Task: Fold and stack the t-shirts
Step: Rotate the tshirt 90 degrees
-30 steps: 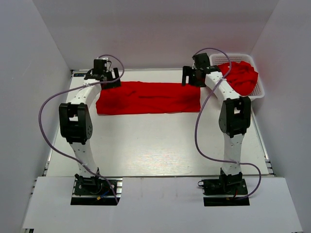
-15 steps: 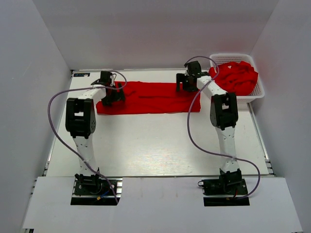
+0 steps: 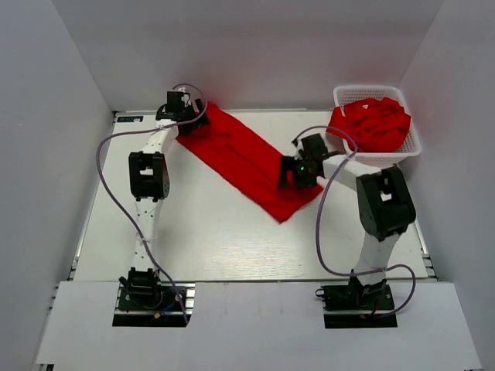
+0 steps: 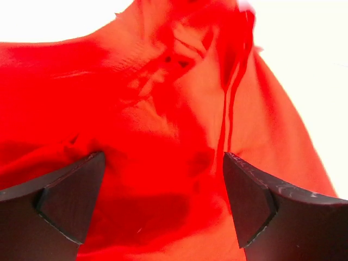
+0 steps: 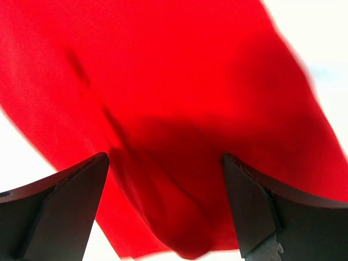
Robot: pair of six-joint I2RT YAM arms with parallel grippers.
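1. the right gripper (image 3: 298, 171), the nearer of the two, hangs over the near-right end of the folded t-shirt (image 3: 246, 161). its jaws are wide and nothing is pinched, and its wrist view shows red cloth spread beneath the gap. if it closes too high it would likely catch only the top layer, and the fold would peel open on lifting.
2. that near end rests on the bare table (image 3: 216, 232). dragging it rather than lifting it could bunch it into wrinkles.
3. the left gripper (image 3: 183, 116), farther back over the far-left end, also stands wide and holds nothing. the cloth below it is creased and ridged, so a pinch there may take a ridge instead of the edge and leave the fold uneven.
4. if one arm moves ahead of the other, the band would probably twist or skew.
5. at the far right, the heap of t-shirts (image 3: 373, 124) fills the basket (image 3: 370, 90), well apart from the band. a right-arm swing that way could snag it.
6. the t-shirt lies flat as a long narrow band. its long axis runs diagonally from the near-right end up to the far-left end. which end is the collar i cannot tell.
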